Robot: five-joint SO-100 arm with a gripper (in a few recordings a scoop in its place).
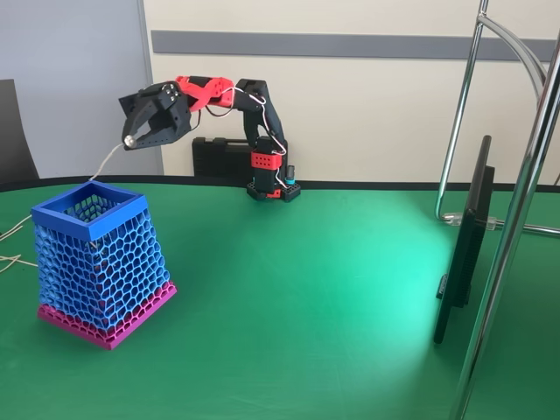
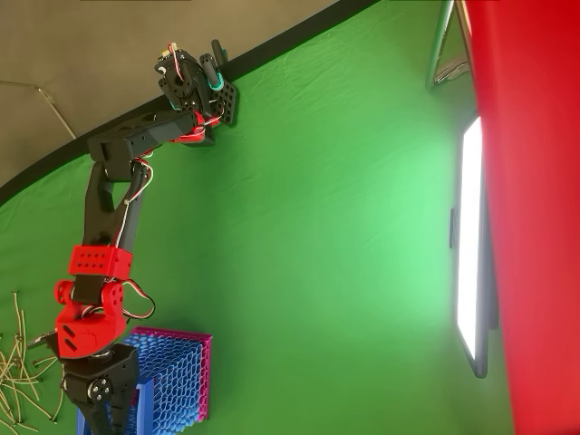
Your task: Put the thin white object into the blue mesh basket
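**String hanging over the basket**

Gripper (image 1: pixel 133 140) fingers are pinching the thin white object (image 1: pixel 107 162) w/ its lower end at the blue mesh basket (image 1: pixel 98 262) rim, fixed view. Basket's upright on green table (image 1: pixel 306 297); pale cords (image 2: pixel 20 376) lie nearby.

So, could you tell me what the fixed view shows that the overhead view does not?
Fixed view: the thin white object hanging from the gripper toward the blue mesh basket's open top, plus a black case behind the arm.
Overhead view: a scatter of pale strings left of the basket.
Both: arm, basket, green table.
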